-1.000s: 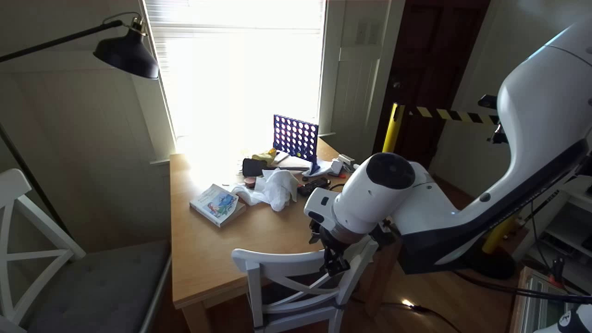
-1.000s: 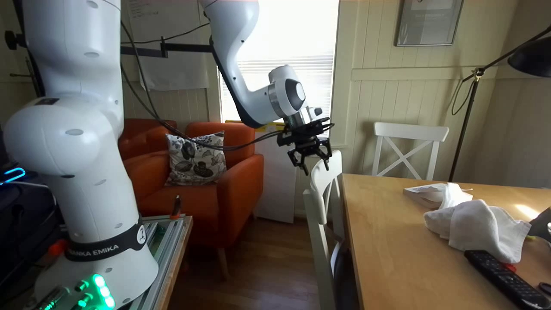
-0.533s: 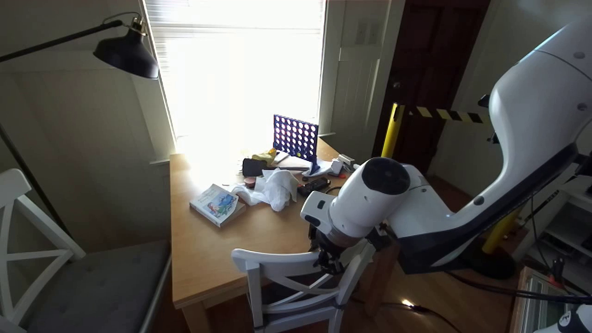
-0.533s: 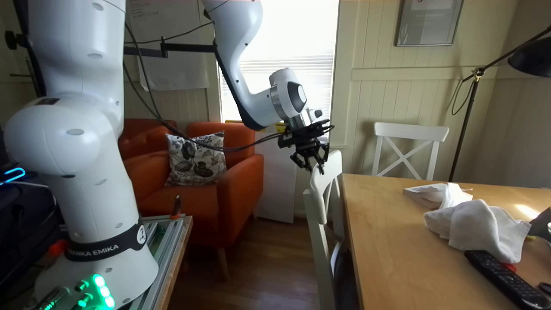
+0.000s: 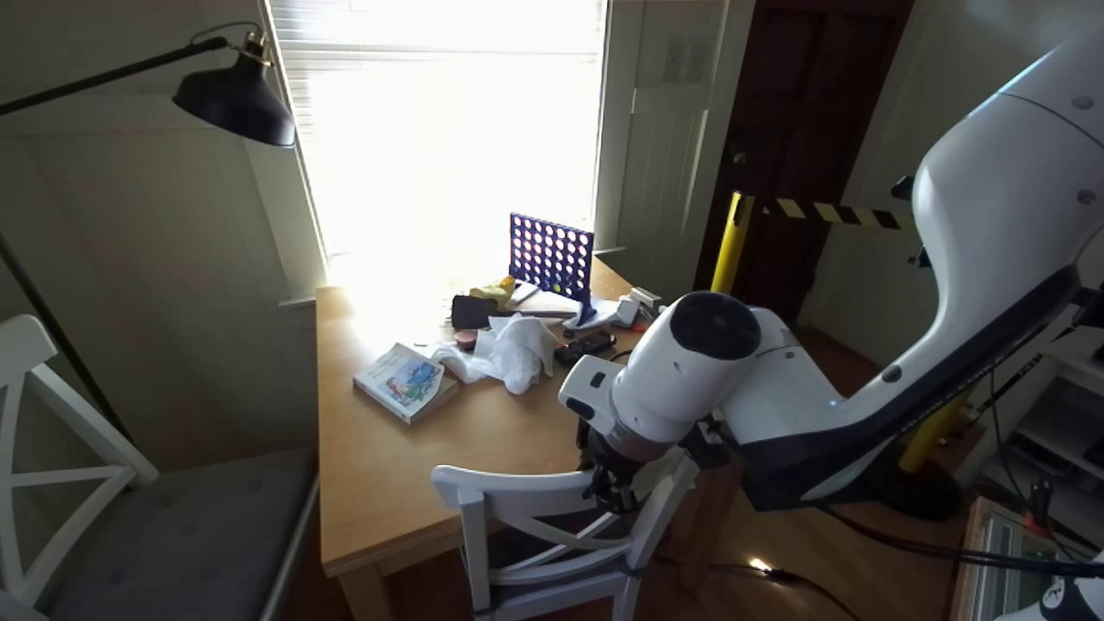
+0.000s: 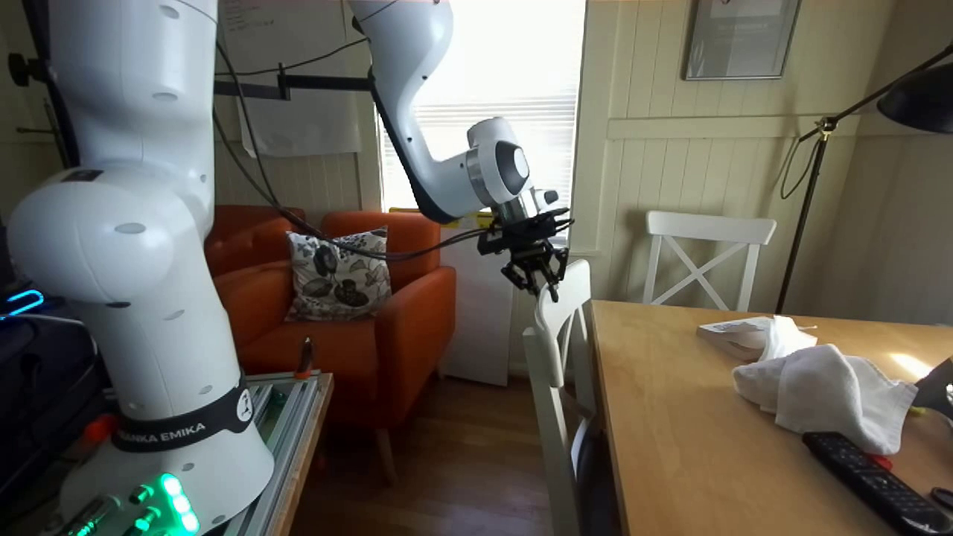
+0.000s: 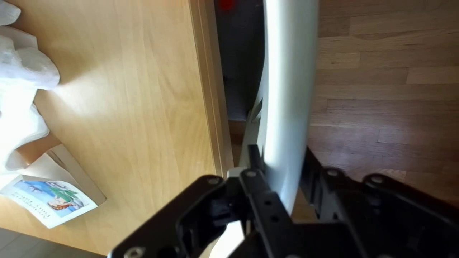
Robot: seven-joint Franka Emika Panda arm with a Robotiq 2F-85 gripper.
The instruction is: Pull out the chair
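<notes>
The white chair point(image 5: 539, 493) stands against the edge of the wooden table, its curved top rail and crossed back facing the robot. In an exterior view the chair point(image 6: 557, 327) is seen from the side, the rail close to the tabletop. My black gripper point(image 7: 281, 157) straddles the top rail of the chair point(image 7: 292, 79) from above, one finger on the table side and one on the floor side. The jaws have closed on the rail. In both exterior views the gripper point(image 5: 612, 498) sits at the part of the rail nearer the robot. Most of the seat is hidden below the table.
The table point(image 5: 414, 470) holds a book point(image 5: 405, 384), white cloths point(image 5: 516, 354), a remote point(image 6: 871, 476) and a blue game grid point(image 5: 552, 256). Another white seat with a grey cushion point(image 5: 181, 526) stands beside it. An orange armchair point(image 6: 417, 313) is behind the arm.
The gripper has come down a little onto the top rail, and its fingers have gone from wide apart to closed on it. The chair has not visibly shifted.
</notes>
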